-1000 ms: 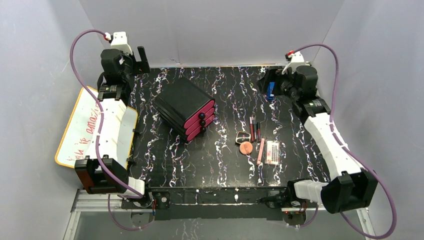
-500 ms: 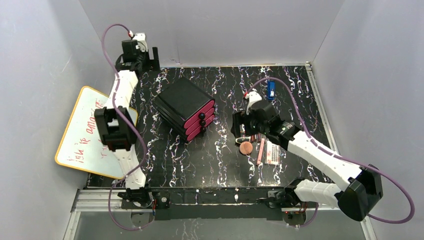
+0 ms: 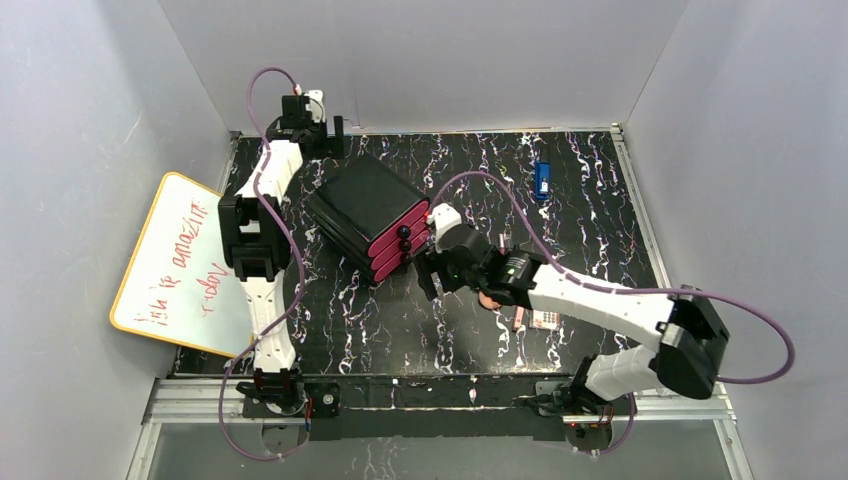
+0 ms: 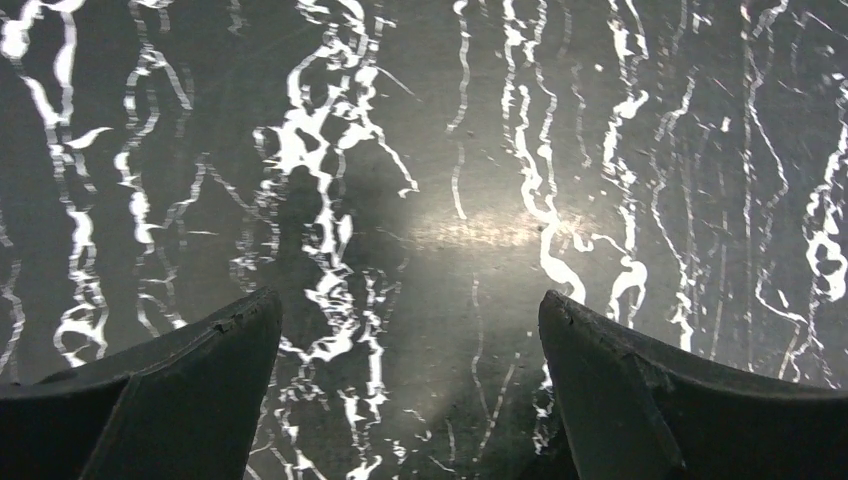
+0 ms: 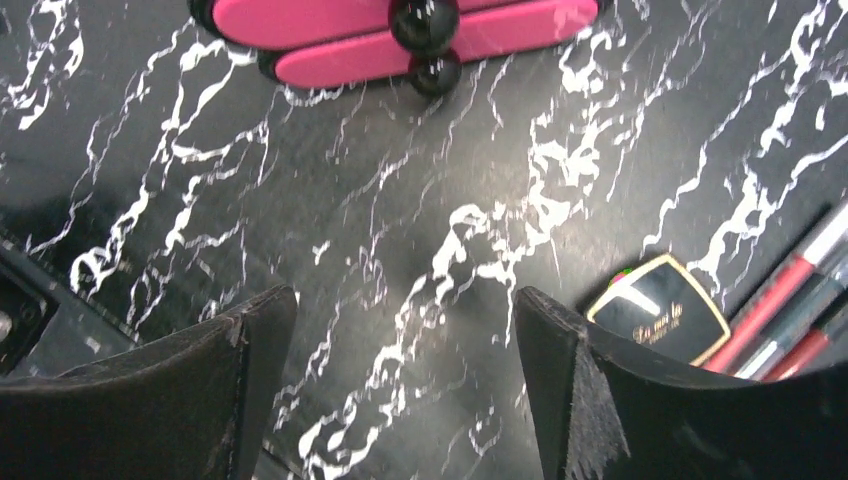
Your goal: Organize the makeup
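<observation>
The makeup lies right of centre, mostly under my right arm: only part of the peach disc point(image 3: 489, 299), the pale dotted palette point(image 3: 546, 320) and a pink stick point(image 3: 519, 320) show from above. The right wrist view shows the black compact point(image 5: 660, 315) and dark-red and pink sticks point(image 5: 790, 315) at its right edge. My right gripper point(image 3: 428, 275) point(image 5: 405, 330) is open and empty over bare table, between the compact and the pink drawers point(image 5: 330, 20). My left gripper point(image 3: 338, 135) point(image 4: 410, 320) is open and empty at the table's back left.
The black box with pink drawers point(image 3: 365, 205) stands left of centre, its knobs point(image 5: 425, 20) facing my right gripper. A small blue rectangular object point(image 3: 541, 180) lies at the back right. A whiteboard point(image 3: 185, 265) leans off the left edge. Grey walls enclose the table.
My right arm has swung left, from over the makeup to the front of the drawers. My left gripper has moved right along the back edge. Both stay open.
</observation>
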`<state>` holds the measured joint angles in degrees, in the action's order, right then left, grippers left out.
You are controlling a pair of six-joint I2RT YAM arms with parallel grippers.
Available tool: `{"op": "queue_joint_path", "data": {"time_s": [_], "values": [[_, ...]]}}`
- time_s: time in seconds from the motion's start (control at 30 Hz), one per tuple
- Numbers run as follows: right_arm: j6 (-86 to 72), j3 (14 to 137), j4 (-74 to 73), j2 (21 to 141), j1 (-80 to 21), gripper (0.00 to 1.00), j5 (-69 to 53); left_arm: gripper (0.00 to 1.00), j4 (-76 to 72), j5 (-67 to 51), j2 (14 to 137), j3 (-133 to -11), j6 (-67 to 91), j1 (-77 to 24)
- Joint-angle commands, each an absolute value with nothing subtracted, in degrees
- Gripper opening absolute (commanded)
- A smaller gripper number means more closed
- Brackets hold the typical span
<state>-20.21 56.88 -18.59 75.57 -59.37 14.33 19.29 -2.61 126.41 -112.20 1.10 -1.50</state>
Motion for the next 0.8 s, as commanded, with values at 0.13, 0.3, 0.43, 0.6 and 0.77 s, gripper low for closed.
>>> {"op": "queue_joint_path", "data": {"time_s": [0.13,0.3,0.43,0.6,0.77], "values": [[-4.29,61.26,6.81,82.18,-59.97,0.75,26.13,0.97,17.99,-5.05,122.00,-107.29,1.66,-2.04],[-1.12,68.24,7.52,89.17,-59.53,0.73,22.70,0.97,17.66,-5.78,122.85,-107.25,1.94,-2.06],[-1.24,71.00,8.69,92.55,-59.46,0.68,21.15,0.97,18.04,-6.06,122.92,-107.74,1.73,-2.01],[-1.58,73.33,8.02,95.57,-59.24,0.68,19.94,0.97,18.78,-5.94,123.07,-108.34,1.18,-2.07],[-1.66,74.83,4.98,96.29,-58.58,0.65,19.66,0.97,19.24,-6.01,123.00,-108.70,0.96,-1.95]]}}
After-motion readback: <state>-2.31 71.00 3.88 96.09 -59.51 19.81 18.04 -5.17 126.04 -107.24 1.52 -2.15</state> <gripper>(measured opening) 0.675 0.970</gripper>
